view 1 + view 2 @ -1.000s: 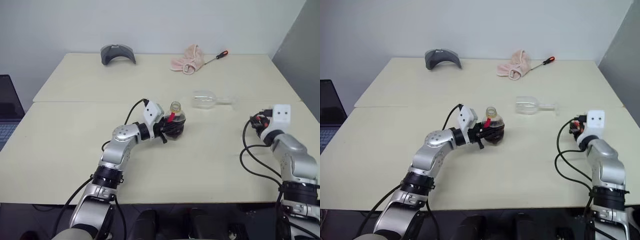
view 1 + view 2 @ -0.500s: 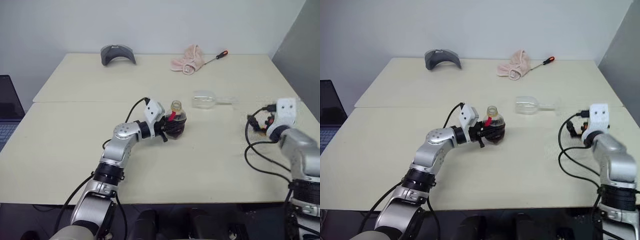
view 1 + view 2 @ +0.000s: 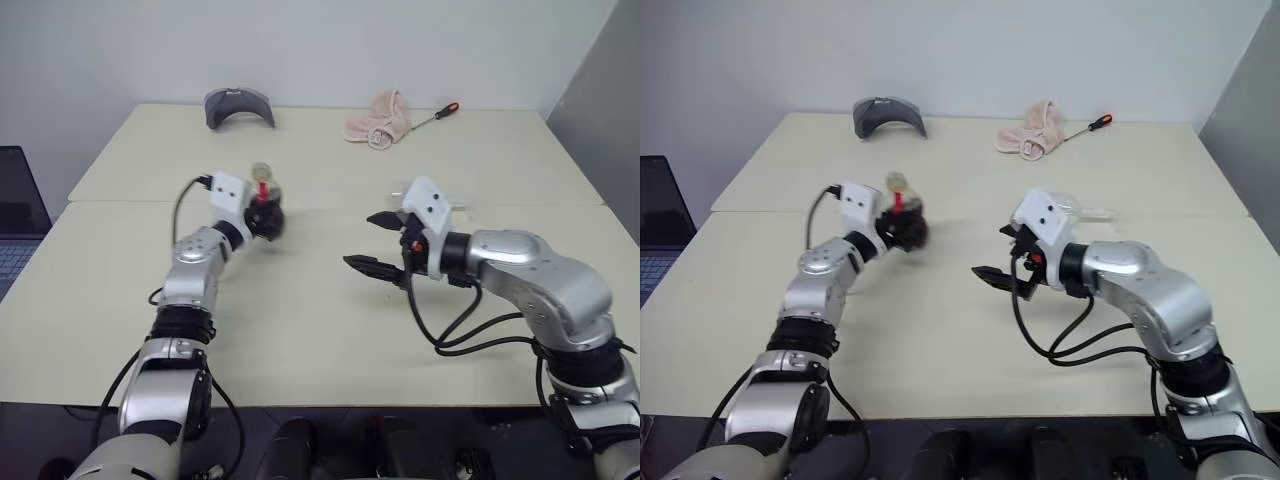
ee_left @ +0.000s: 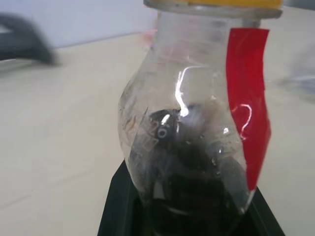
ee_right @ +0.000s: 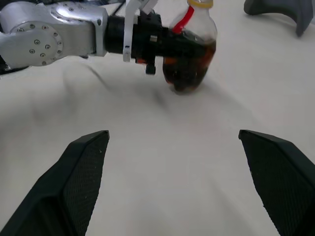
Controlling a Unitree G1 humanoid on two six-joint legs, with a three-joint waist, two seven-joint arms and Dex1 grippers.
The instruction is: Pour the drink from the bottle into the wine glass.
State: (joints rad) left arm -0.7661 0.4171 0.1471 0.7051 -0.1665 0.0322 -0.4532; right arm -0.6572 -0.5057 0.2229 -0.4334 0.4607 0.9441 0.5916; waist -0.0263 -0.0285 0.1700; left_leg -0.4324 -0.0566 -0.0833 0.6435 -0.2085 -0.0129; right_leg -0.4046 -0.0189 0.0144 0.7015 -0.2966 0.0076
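**Clear plastic, matt desk, soft cloth**

The bottle (image 4: 192, 123) is clear, glossy plastic with bright highlights on its bulging wall, a shiny red label strip (image 4: 246, 98) and a yellow neck ring; the drink (image 5: 189, 69) inside looks dark and wet. The desk (image 3: 300, 320) has a smooth, matt, pale surface. The right gripper (image 5: 182, 182) has matt black fingers with a finely textured face. Both arms wear brushed silver metal shells with white plastic housings. The pink cloth (image 3: 378, 117) looks soft and crumpled. The wine glass (image 3: 1080, 208) is clear and glassy.
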